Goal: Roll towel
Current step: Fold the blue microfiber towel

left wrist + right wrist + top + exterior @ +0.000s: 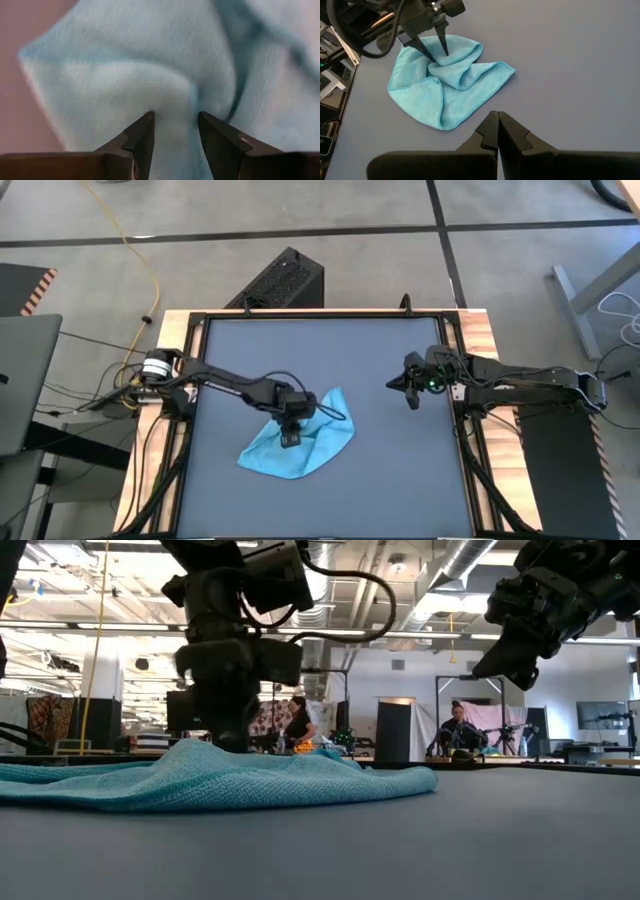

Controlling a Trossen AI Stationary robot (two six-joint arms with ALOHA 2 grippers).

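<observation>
From above, the towel lies crumpled on the dark grey matte tabletop, somewhat left of its middle and toward the near edge, a rough sky-blue shape with one corner pointing up toward the table's centre and a rounded lower edge. The left gripper stands straight down on the cloth's middle, while the right gripper hangs above bare table well apart from the towel, near the right edge. From table height, the towel shows as a low, soft mound with a fine woven nap, tapering to a thin edge on the picture's right; the left gripper comes down into its highest fold, and the right gripper hovers high off the surface. People sit in the room far behind. In the left wrist view, two dark wedge-shaped fingers press onto the plush fabric with a gap between their tips, a raised fold of cloth bunched there; it seems not yet pinched, though the contact is hard to judge. In the right wrist view, the right arm's own tapered fingers meet tip to tip, clenched on nothing, and the towel lies beyond with layered, curling folds.
</observation>
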